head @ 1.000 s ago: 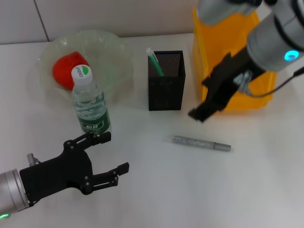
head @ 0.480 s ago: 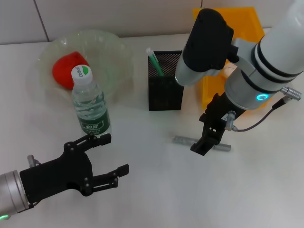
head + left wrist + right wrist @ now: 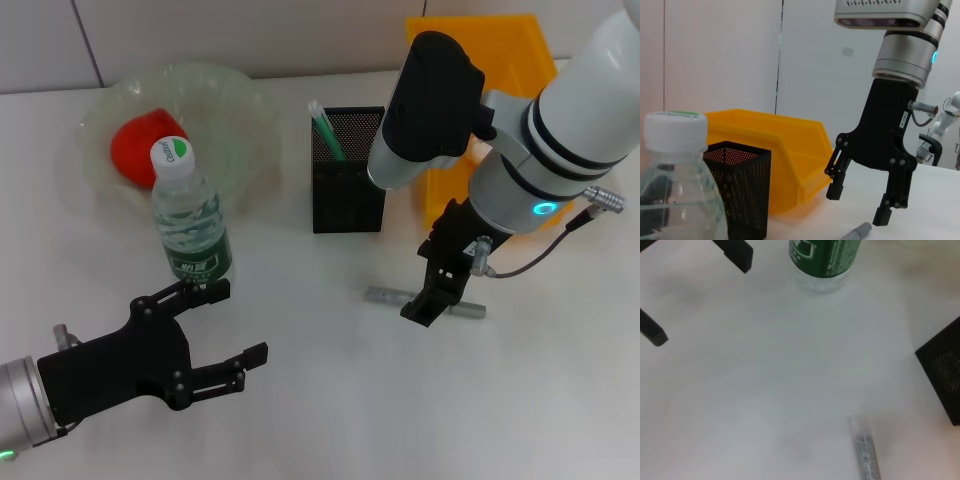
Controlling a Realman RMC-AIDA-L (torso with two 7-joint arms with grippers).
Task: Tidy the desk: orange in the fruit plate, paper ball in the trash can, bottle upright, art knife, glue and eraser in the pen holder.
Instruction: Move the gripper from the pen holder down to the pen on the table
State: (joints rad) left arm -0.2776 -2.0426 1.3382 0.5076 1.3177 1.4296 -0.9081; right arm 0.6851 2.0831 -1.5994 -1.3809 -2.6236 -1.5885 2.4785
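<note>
On the white worktop (image 3: 330,400), the right gripper (image 3: 432,296) hangs just over the knife (image 3: 385,296), a thin grey metal stick lying flat in front of the holder (image 3: 348,170), its jaws spread to either side of the shaft and not touching it. The knife looks light, rigid and smooth, so it will likely roll or slip under a loose pinch; mid-shaft, across its narrow width, seems the sound place to grip. The left gripper (image 3: 215,335) waits low near the bottle (image 3: 189,222), jaws also spread, holding nothing. The bottle stands upright, the orange (image 3: 140,147) sits in the plate (image 3: 240,120), and the yellow bin (image 3: 510,60) is behind the right arm. The left wrist view shows, side-on, the gap between the open jaws and the knife tip (image 3: 856,233) below, which the head view hides behind the arm. The right wrist view shows only one end of the knife (image 3: 865,452) at the frame's edge, with the bottle's base (image 3: 823,270) beyond.
</note>
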